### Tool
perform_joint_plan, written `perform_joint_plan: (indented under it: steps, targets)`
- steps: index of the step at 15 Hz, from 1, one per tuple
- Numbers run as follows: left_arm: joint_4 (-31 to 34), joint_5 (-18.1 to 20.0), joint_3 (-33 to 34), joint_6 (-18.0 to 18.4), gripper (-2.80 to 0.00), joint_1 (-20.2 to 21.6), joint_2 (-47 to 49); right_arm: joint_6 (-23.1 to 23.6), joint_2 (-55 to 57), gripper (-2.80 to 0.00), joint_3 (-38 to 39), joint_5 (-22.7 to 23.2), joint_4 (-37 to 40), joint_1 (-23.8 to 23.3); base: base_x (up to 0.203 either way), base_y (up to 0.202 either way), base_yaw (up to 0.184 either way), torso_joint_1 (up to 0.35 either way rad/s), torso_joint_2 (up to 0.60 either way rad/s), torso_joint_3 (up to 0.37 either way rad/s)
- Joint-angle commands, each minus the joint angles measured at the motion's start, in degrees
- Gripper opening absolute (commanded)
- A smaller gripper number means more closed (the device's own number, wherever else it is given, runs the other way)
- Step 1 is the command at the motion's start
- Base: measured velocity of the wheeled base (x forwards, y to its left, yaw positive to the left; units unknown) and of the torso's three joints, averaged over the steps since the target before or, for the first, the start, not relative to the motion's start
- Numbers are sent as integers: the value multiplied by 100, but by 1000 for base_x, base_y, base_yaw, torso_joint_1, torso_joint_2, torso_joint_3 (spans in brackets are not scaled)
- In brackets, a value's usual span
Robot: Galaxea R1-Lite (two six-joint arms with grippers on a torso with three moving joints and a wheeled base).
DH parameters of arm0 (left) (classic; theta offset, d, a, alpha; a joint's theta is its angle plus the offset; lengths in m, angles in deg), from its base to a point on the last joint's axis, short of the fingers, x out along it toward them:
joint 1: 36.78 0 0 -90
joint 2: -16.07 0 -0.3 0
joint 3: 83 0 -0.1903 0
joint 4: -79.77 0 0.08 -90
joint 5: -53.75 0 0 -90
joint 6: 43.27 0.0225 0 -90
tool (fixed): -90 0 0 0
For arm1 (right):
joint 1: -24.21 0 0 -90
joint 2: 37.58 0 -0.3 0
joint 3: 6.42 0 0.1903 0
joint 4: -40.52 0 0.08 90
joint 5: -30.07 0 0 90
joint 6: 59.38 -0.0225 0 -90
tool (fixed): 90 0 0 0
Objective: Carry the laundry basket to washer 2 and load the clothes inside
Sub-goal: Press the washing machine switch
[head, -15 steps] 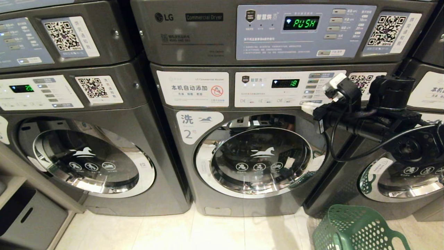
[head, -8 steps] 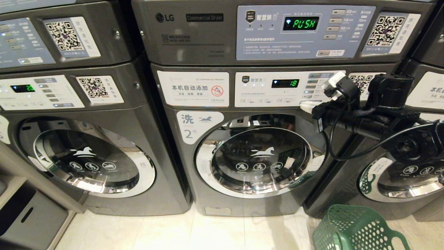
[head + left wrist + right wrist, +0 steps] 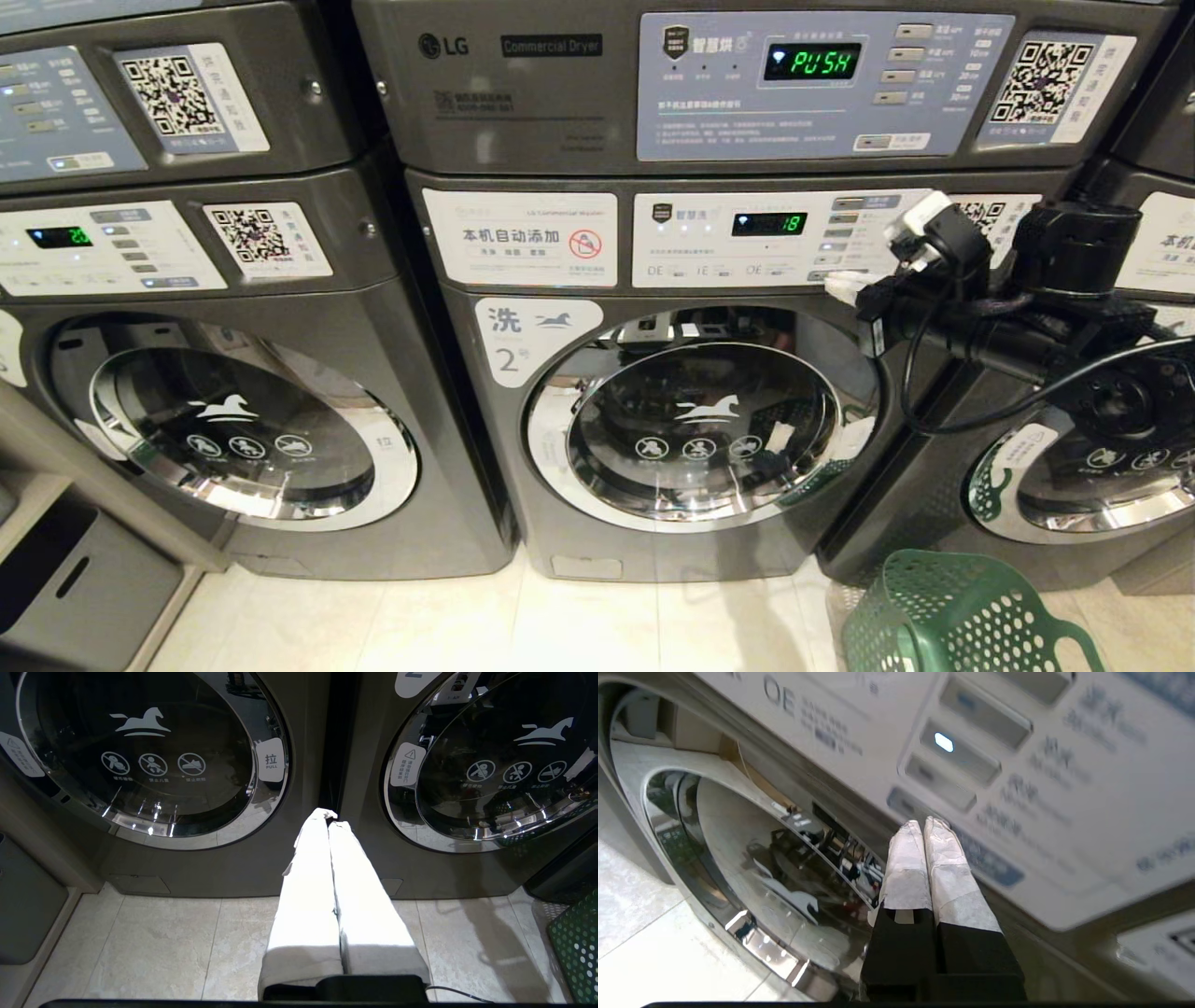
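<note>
Washer 2 (image 3: pixel 509 359) stands in the middle of the head view, its round chrome-rimmed door (image 3: pixel 700 420) closed. My right gripper (image 3: pixel 840 283) is shut and empty, held level at the lower right corner of that washer's control panel (image 3: pixel 728 238). In the right wrist view its taped tips (image 3: pixel 923 823) sit just below the lowest button (image 3: pixel 906 803); I cannot tell whether they touch. The green laundry basket (image 3: pixel 962 616) stands on the floor at the lower right. The clothes are out of view. My left gripper (image 3: pixel 329 816) is shut and empty, low, pointing at the gap between two machines.
A like washer (image 3: pixel 233 429) stands to the left and another (image 3: pixel 1074 476) to the right, both doors closed. A dryer (image 3: pixel 803 65) showing PUSH sits above washer 2. A grey cabinet (image 3: pixel 75 588) is at the lower left. Pale tiled floor (image 3: pixel 560 625) lies before the machines.
My right arm has edged slightly to the right along the control panel, gripper still shut. Washer door, basket and left arm have not moved.
</note>
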Motion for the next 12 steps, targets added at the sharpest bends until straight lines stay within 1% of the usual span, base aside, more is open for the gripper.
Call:
perform_joint_plan:
  steps: [1,7,9,10,11,12]
  targets:
    - [1,-1,53,-1,-280,-4,-9,18,-156,-280,142,41,14,12,0,0,0,0,0,0]
    - [-7,-1,58,-1,-280,-4,-9,17,-198,-280,272,52,14,21,0,0,0,0,0,0]
    - [-6,-1,53,-1,-280,0,-9,10,-426,-280,673,52,28,21,0,0,0,0,0,0]
    - [-7,-1,58,-1,-280,4,-9,-13,-685,-280,1026,36,47,18,0,0,0,0,0,0]
    - [-7,-1,53,-1,-280,-4,-9,-29,-975,-280,1333,-82,109,15,0,0,0,0,0,0]
    - [-7,-1,53,-1,-280,-4,-9,-41,-1300,-280,1540,-375,253,18,0,0,0,0,0,0]
